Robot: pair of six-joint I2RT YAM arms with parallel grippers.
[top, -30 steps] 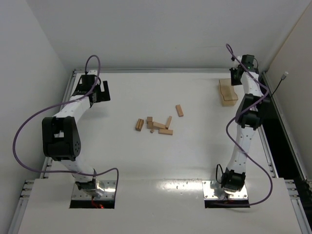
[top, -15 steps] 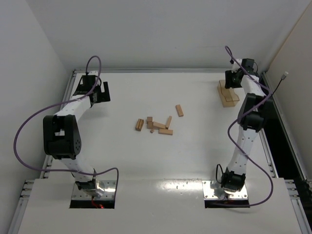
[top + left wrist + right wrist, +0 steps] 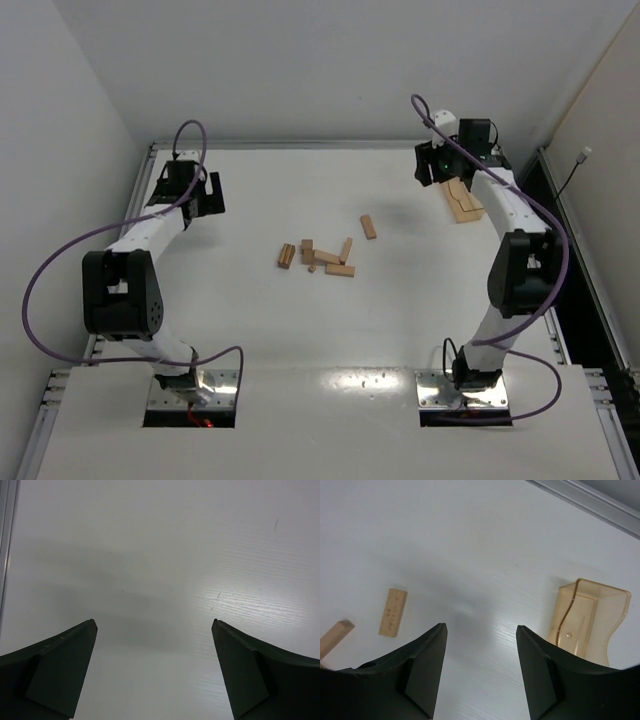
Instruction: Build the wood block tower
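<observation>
Several light-tan wood blocks (image 3: 320, 255) lie loose in a small heap at the table's middle, and a single block (image 3: 369, 226) sits apart to their right. No tower shows in any view. My right gripper (image 3: 428, 170) hovers at the back right, left of the tray, open with only bare table between its fingers (image 3: 480, 627). In the right wrist view the single block (image 3: 393, 612) lies to the left of the fingers and another block's end (image 3: 335, 635) shows at the left edge. My left gripper (image 3: 212, 195) hangs wide open over bare table at the back left (image 3: 153, 622).
A translucent tan plastic tray (image 3: 465, 200) lies at the back right, just right of my right gripper, and shows again in the right wrist view (image 3: 590, 620). A metal rail (image 3: 350, 145) runs along the table's far edge, with walls close on the left and right.
My right gripper has opened and swung left, away from above the tray. The left arm has shifted only slightly. The blocks have not moved.
</observation>
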